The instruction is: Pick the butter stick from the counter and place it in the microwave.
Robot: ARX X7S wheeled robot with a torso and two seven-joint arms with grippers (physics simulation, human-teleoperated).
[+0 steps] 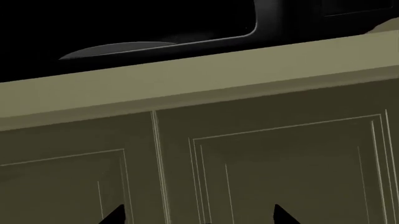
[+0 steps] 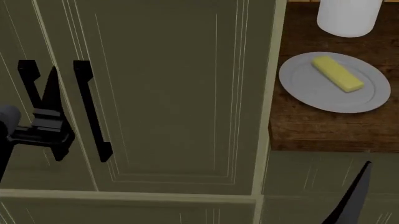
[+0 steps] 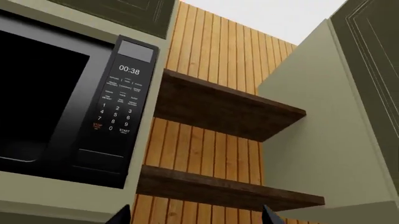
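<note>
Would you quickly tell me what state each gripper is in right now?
Left gripper: open, holding nothing, in front of the cabinet door.
Right gripper: open, holding nothing; the butter stick lies on the plate.

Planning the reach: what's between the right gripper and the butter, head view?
Head view: bare counter, its front edge, then plate rim. Butter lies on the plate.

I see tall cabinet (image 2: 174, 93) walling counter (image 2: 330, 130) on left; jar (image 2: 348, 16) behind plate (image 2: 311, 93); front approach open.
</note>
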